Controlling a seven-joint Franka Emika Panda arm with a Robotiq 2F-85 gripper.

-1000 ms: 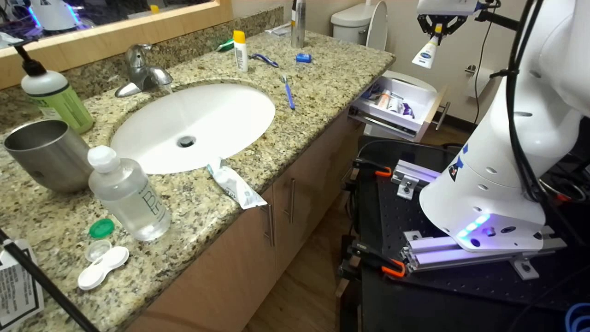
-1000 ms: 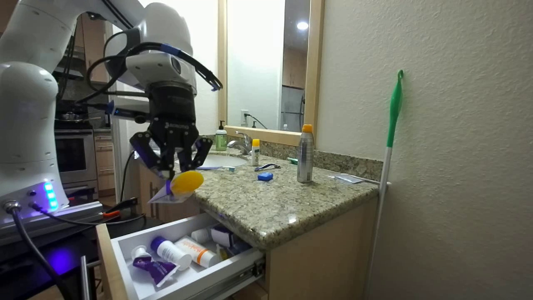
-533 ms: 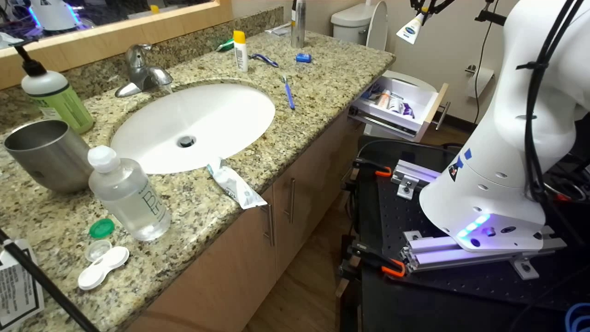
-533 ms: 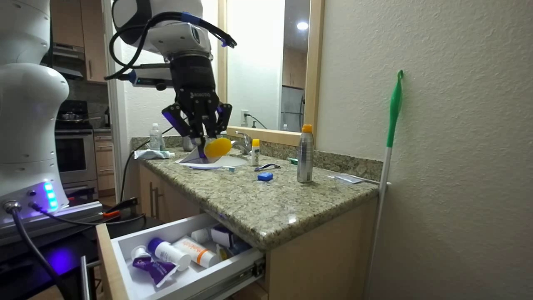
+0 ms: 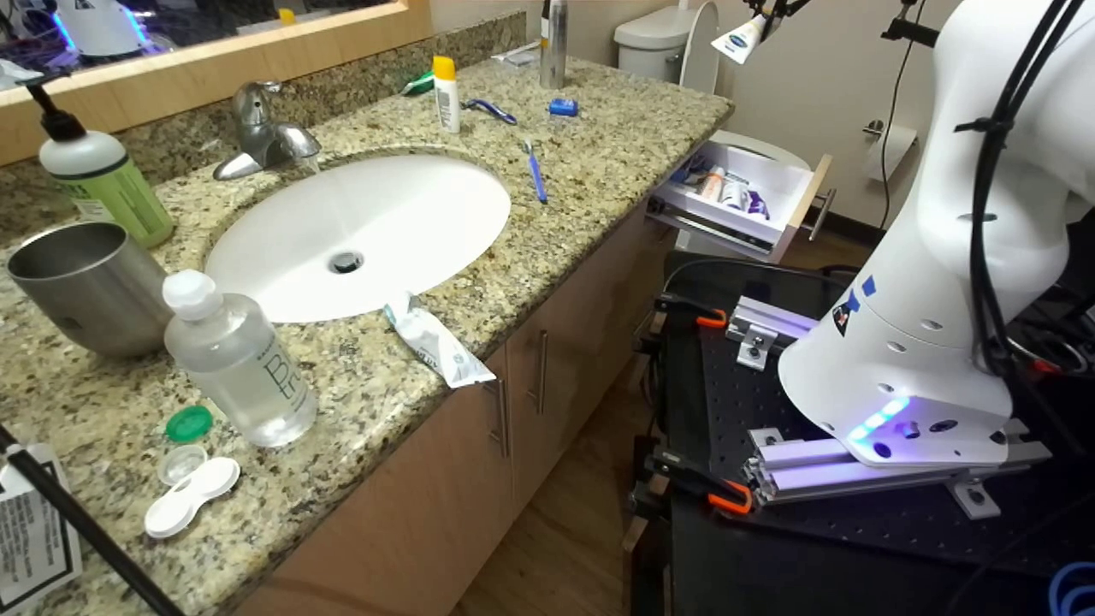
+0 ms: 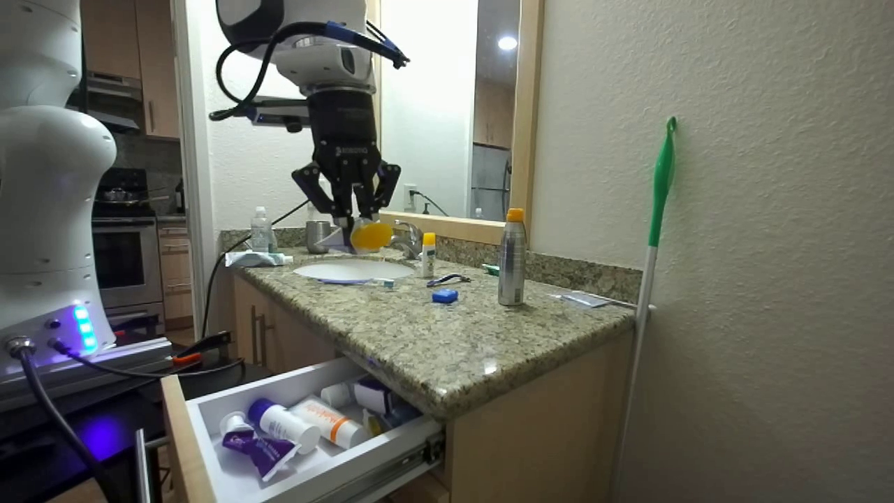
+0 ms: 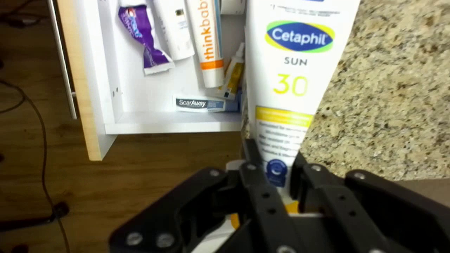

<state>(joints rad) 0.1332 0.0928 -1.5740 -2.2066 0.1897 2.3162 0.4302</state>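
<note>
1. Arm (image 6: pixel 52 161): white, upper joints cut off by frame top in both exterior views.
2. Base (image 5: pixel 894 376): upright, blue light strip (image 5: pixel 881 417) lit.
3. Wrist (image 6: pixel 314 66): directly above gripper, black cable (image 6: pixel 363 42) looping beside it.
4. Gripper (image 6: pixel 360 225): points down, above surface (image 7: pixel 393 88), by its front edge.
5. Fingers (image 7: pixel 269 207): drawn together, gripping; enter wrist view from bottom.

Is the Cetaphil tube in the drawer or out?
Out: the Cetaphil tube is pinched in the gripper, higher than the open drawer.
</note>
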